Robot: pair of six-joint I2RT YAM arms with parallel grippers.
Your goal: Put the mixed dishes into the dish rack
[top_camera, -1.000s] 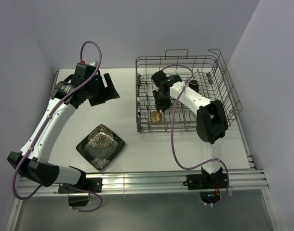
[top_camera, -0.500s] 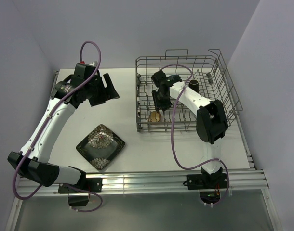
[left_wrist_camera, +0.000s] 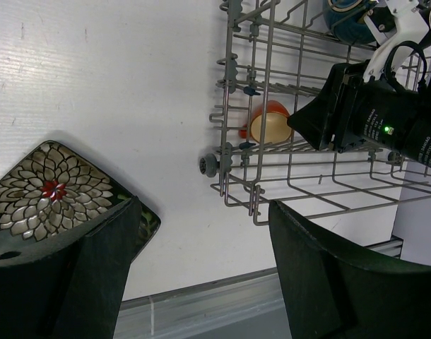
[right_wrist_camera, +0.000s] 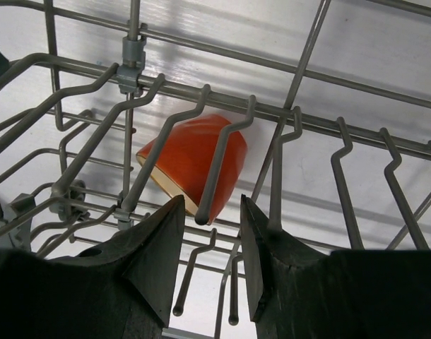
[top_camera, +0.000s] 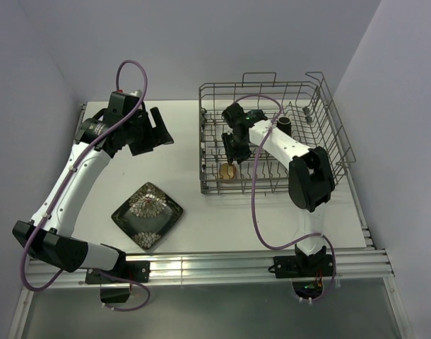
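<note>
The orange cup (right_wrist_camera: 194,159) lies tipped among the dish rack (top_camera: 311,95) tines, right fingers (right_wrist_camera: 155,268) spread clear of it; next, the right fingers should close on the cup.

Soft, even light comes from above; the white table (left_wrist_camera: 95,85) glares mildly beyond the left jaws. In both wrist views the dark fingers (right_wrist_camera: 141,282) are blurred up close, while the orange cup (right_wrist_camera: 187,157) past the right jaws is sharp.

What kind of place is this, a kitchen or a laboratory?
Probably a robot test bench, not a kitchen: two arms bolted to a white table, a dish rack on it, plain walls around.
</note>
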